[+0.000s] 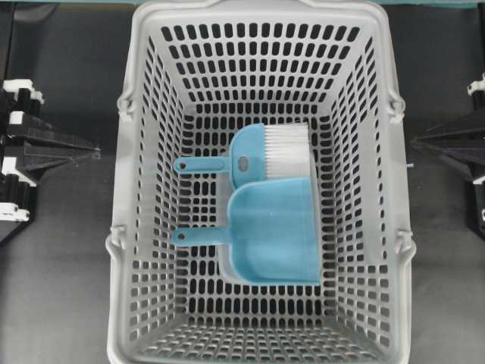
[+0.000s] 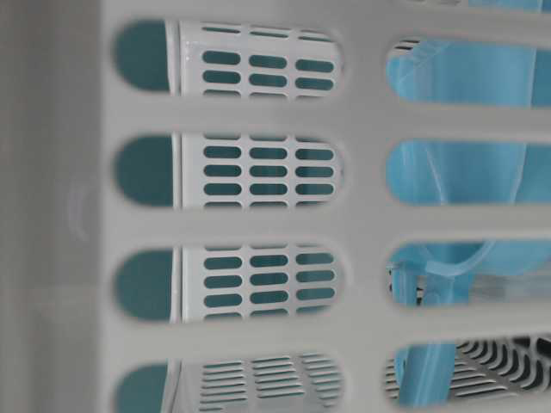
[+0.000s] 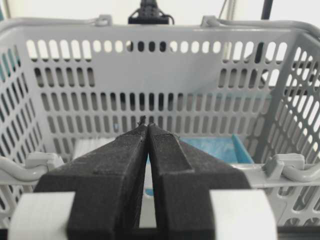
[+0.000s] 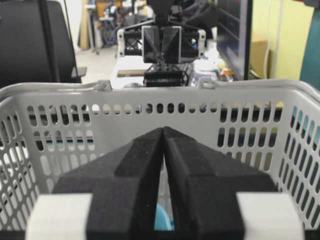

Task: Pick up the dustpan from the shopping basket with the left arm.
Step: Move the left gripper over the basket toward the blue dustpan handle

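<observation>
Moving the left arm off from the start position describes the step in hand: the pickup has just begun. The left gripper (image 1: 97, 152) sits outside the left wall of the shopping basket (image 1: 136, 189), level with its rim, with both fingers pressed together and nothing between them. The right gripper (image 1: 413, 142) sits outside the opposite wall, likewise closed and empty

The dustpan (image 1: 274, 231) lies flat on the basket floor, right of centre in the overhead view. Its thin handle points toward the left wall. A hand brush (image 1: 261, 154) lies just beyond it, with its white bristles overlapped by the back edge of the pan

The next move, as judged from this layout:
- Open the left fingers before any descent
- Raise the left arm over the basket wall, then reach inward and down
- Aim for the dustpan handle or the raised rim nearest the left wall
- Keep clear of the brush handle, which runs parallel and near

The basket walls are high, so a steep approach from above appears necessary
</observation>
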Robot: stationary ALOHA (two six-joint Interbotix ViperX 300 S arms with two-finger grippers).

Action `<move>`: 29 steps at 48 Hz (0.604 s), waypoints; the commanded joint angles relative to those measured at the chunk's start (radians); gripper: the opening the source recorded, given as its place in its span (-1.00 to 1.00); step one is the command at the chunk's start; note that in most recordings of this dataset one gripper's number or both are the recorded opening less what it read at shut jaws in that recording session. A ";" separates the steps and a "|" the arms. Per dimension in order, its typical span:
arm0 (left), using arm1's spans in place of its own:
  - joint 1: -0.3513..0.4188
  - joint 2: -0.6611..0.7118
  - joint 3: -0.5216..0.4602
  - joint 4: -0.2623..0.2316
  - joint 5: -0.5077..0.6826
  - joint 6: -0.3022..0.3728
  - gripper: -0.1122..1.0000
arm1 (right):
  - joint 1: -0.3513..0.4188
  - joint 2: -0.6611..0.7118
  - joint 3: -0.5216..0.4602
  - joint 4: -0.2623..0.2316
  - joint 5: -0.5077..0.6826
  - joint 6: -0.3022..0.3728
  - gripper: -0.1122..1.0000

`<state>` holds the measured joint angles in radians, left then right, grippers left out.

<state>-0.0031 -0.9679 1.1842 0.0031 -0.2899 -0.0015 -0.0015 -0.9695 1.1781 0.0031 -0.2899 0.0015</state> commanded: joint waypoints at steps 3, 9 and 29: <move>-0.026 0.006 -0.118 0.041 0.066 -0.018 -0.73 | 0.003 -0.006 -0.018 0.009 0.000 0.008 -0.80; -0.040 0.041 -0.244 0.041 0.256 -0.018 -0.80 | 0.005 -0.031 -0.020 0.014 0.051 0.018 -0.79; -0.109 0.419 -0.738 0.041 0.847 -0.020 -0.80 | 0.005 -0.170 -0.064 0.014 0.394 0.025 -0.80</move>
<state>-0.1089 -0.6105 0.5476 0.0414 0.4817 -0.0199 0.0000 -1.1213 1.1459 0.0138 0.0506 0.0307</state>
